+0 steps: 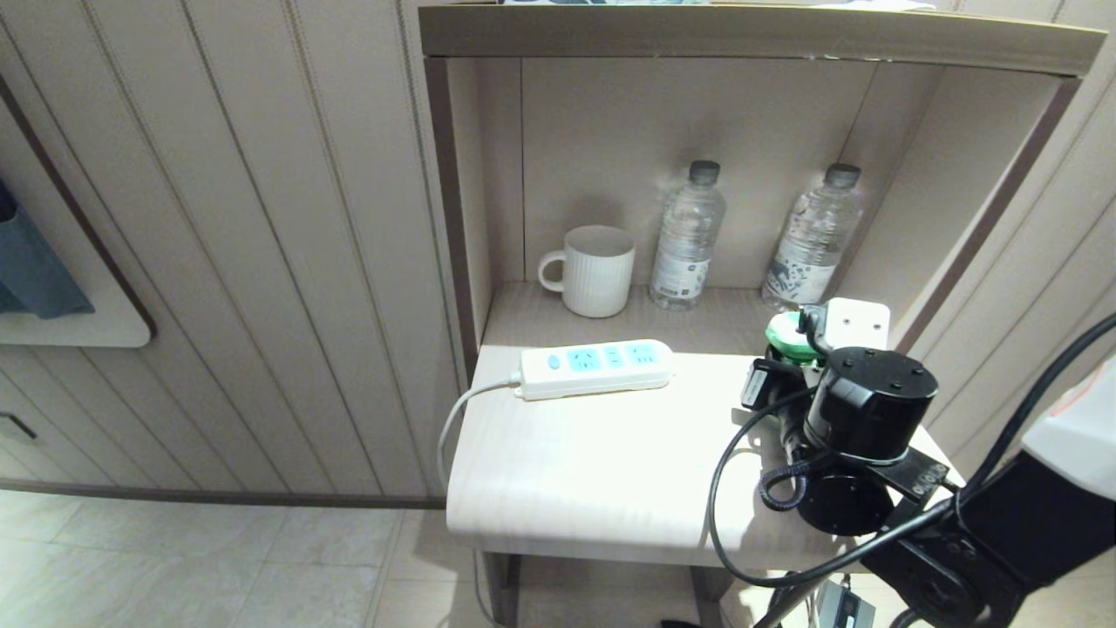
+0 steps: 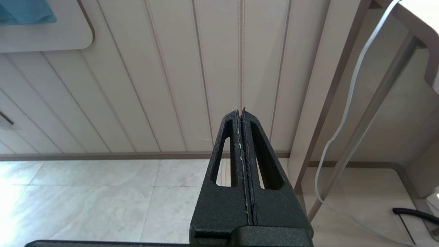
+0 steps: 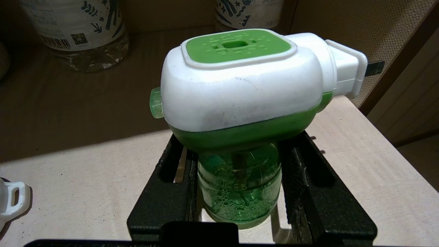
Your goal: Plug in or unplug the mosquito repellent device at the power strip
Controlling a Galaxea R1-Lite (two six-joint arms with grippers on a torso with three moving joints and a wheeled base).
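Right wrist view has the right gripper (image 3: 240, 185) with its jaws clamped on the device (image 3: 240, 89) by its little green bottle, at the table's (image 1: 593, 453) right side, well apart from the strip (image 1: 597, 368). Looks light but smooth plastic, top-heavy, so it could twist. Left gripper (image 2: 241, 118) closed, parked
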